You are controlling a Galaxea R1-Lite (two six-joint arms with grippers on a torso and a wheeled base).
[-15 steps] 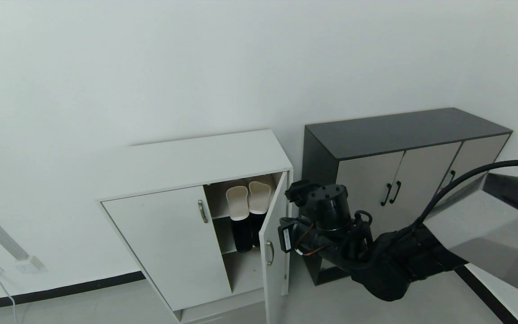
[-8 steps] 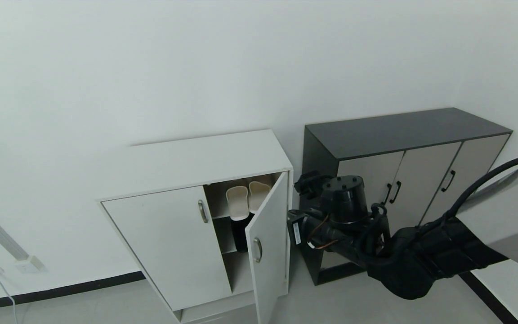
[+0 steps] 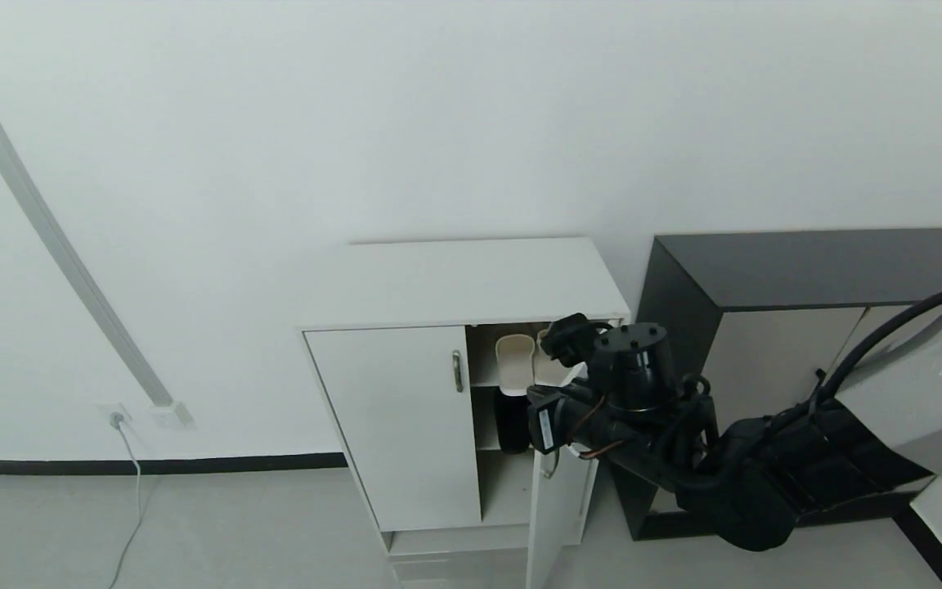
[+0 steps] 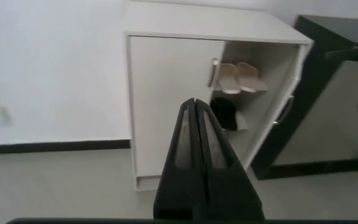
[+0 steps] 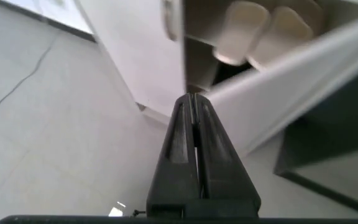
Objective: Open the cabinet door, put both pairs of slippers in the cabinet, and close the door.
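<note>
The white cabinet (image 3: 471, 278) stands against the wall with its left door (image 3: 397, 425) closed and its right door (image 3: 557, 507) ajar. A beige pair of slippers (image 3: 514, 360) lies on the upper shelf, a black pair (image 3: 510, 421) on the shelf below. My right arm's wrist (image 3: 626, 368) is against the outer face of the right door. My right gripper (image 5: 194, 99) is shut and empty, its tip by the door's free edge (image 5: 303, 81). My left gripper (image 4: 195, 106) is shut and empty, held back from the cabinet and facing the beige slippers (image 4: 238, 74).
A dark cabinet (image 3: 814, 262) with grey doors stands directly right of the white one. A wall socket with a cable (image 3: 115, 417) and a slanted conduit (image 3: 46, 229) are to the left. Bare floor (image 3: 193, 532) lies in front.
The head camera has turned, shifting the whole picture. The right door was already ajar and is only a little nearer closed, with my right arm against its outer face.
</note>
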